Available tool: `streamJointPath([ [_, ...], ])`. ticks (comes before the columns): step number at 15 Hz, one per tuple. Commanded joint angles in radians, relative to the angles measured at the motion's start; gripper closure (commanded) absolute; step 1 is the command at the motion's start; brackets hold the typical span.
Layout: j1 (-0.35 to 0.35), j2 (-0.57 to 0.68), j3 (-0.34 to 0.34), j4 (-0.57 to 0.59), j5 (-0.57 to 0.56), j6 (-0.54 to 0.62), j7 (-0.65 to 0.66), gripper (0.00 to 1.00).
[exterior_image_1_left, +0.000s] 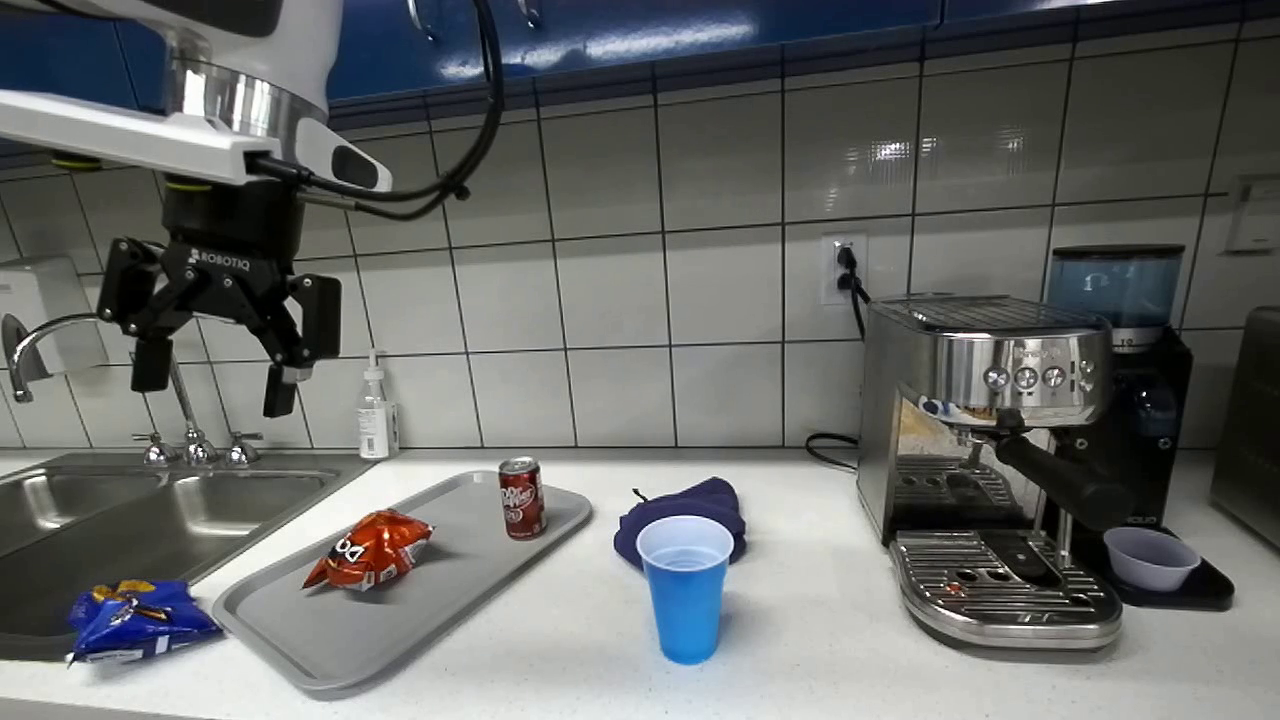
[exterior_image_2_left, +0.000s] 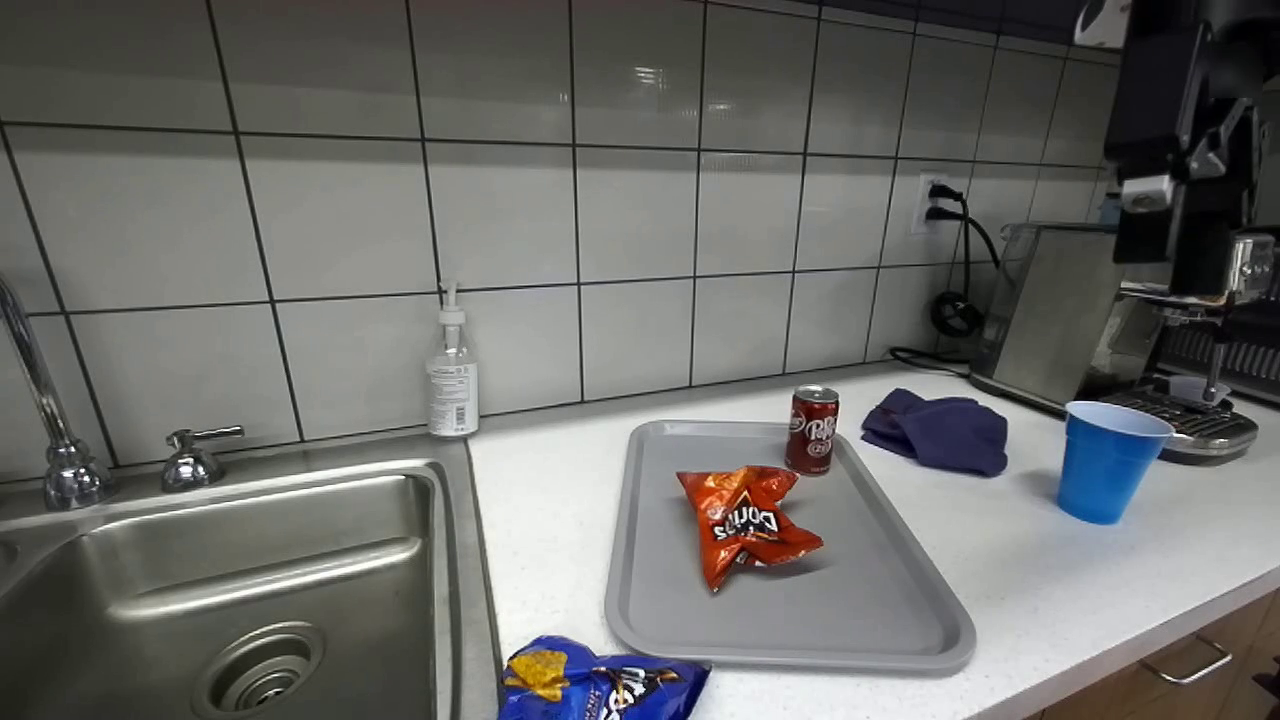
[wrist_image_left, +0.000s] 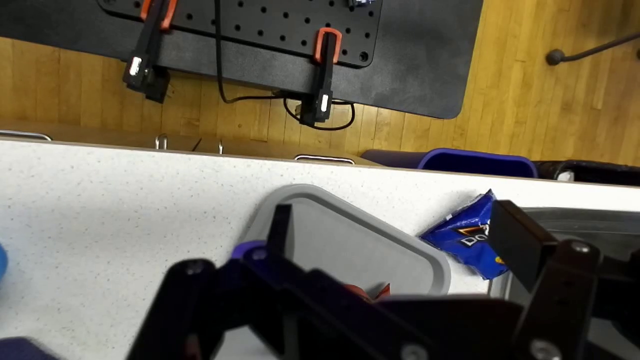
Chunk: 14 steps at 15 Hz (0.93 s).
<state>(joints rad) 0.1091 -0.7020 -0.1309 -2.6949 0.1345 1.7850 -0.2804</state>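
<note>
Orange-red Doritos bag (exterior_image_2_left: 748, 520) lies on a gray tray (exterior_image_2_left: 880, 620), lower than the jaws of the gripper (exterior_image_1_left: 215, 380) and well apart from them. The jaws stand spread wide with nothing in their grasp, and air separates the fingertips from the counter (wrist_image_left: 125, 200) below. From the wrist, the tray's rim curves through the gap between the fingers, while the orange-red bag is mostly hidden behind the gripper. Beside one finger in that view, and partly covered by it, a blue Doritos bag (wrist_image_left: 462, 237) lies between the tray and the sink (exterior_image_2_left: 270, 560). Past the fingertips there, the counter's front edge runs straight across, with a wood floor (wrist_image_left: 540, 100) and a black table (wrist_image_left: 425, 65) beyond it.

Beneath the jaws, the counter is white and finely speckled; behind them stand pale wall tiles (exterior_image_2_left: 640, 340) with dark grout. In both exterior views a soda can (exterior_image_1_left: 522, 498) stands upright on the tray, lower than the jaws and near the orange-red bag. Farther off along the counter are a crumpled purple cloth (exterior_image_2_left: 935, 432), a blue cup (exterior_image_1_left: 686, 595) and a boxy metal espresso machine (exterior_image_1_left: 980, 350).

Both bags are glossy and creased, the tray smooth with rounded corners, the cup tapered, the sink brushed steel.
</note>
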Motion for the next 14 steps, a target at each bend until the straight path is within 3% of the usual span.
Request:
streamJointPath([
  [1, -0.009, 0.027, 0.04, -0.018, 0.046, 0.079, 0.037, 0.0],
  [14, 0.045, 0.307, 0.135, -0.038, 0.231, 0.527, 0.149, 0.0],
])
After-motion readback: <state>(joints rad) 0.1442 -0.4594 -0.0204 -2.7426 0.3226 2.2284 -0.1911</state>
